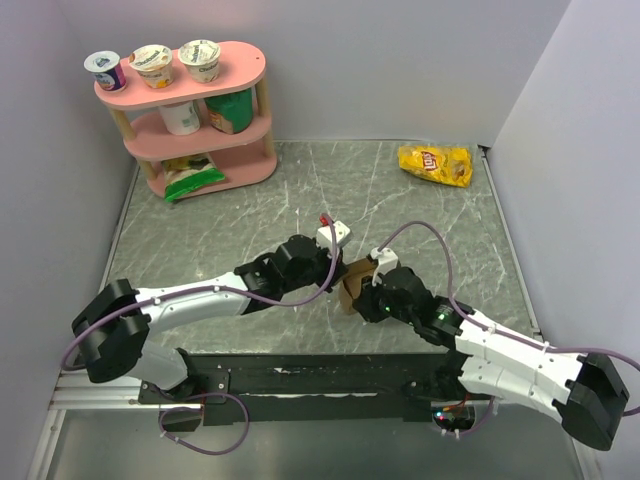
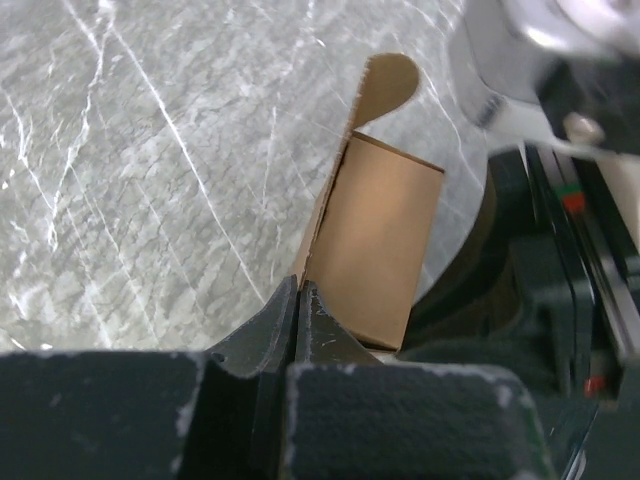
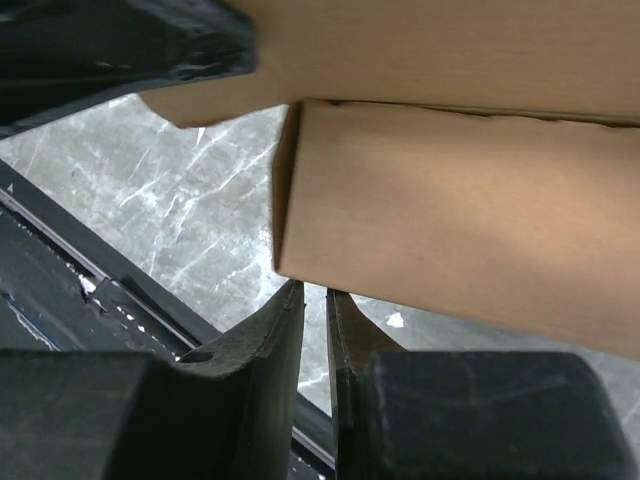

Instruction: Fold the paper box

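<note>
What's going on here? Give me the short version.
Two robot arms are folding a brown cardboard box near the middle of the table. The left gripper is shut, pinching a thin side panel of the box, and one rounded flap stands up loose. The right gripper sits right at a corner of the box with its jaws slightly apart, gripping nothing. The box is partly formed but not yet closed.

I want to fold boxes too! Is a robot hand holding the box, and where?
The left gripper pinches the box by a side wall's edge. The right gripper, at its corner, grips nothing.
</note>
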